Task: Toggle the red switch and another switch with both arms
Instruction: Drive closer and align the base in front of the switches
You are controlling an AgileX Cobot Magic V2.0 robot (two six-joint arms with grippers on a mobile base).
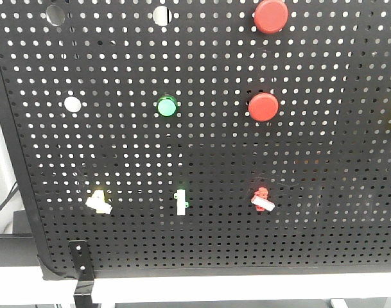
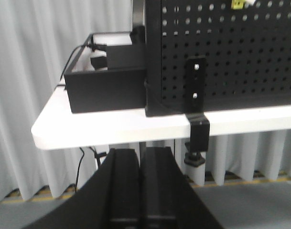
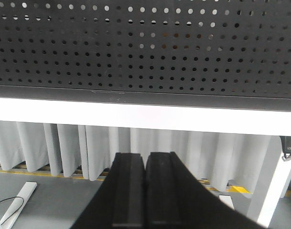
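Observation:
On the black pegboard (image 1: 201, 160) the red switch (image 1: 262, 199) sits low on the right, its white lever tilted. The pale yellow switch (image 1: 99, 201) sits low on the left; its yellow base also peeks in at the top of the left wrist view (image 2: 237, 4). Neither arm appears in the front view. My left gripper (image 2: 141, 151) is shut with nothing in it, below the table edge, near the board's lower left corner. My right gripper (image 3: 145, 154) is shut and empty too, below the white table edge (image 3: 145, 117) under the board.
A green-based toggle (image 1: 181, 201) sits between the two switches. Higher up are a green round button (image 1: 167, 106), two large red push-buttons (image 1: 264, 106) (image 1: 271, 15) and a white button (image 1: 72, 103). A black clamp (image 2: 197, 119) grips the table edge; a black box (image 2: 107, 88) stands left of the board.

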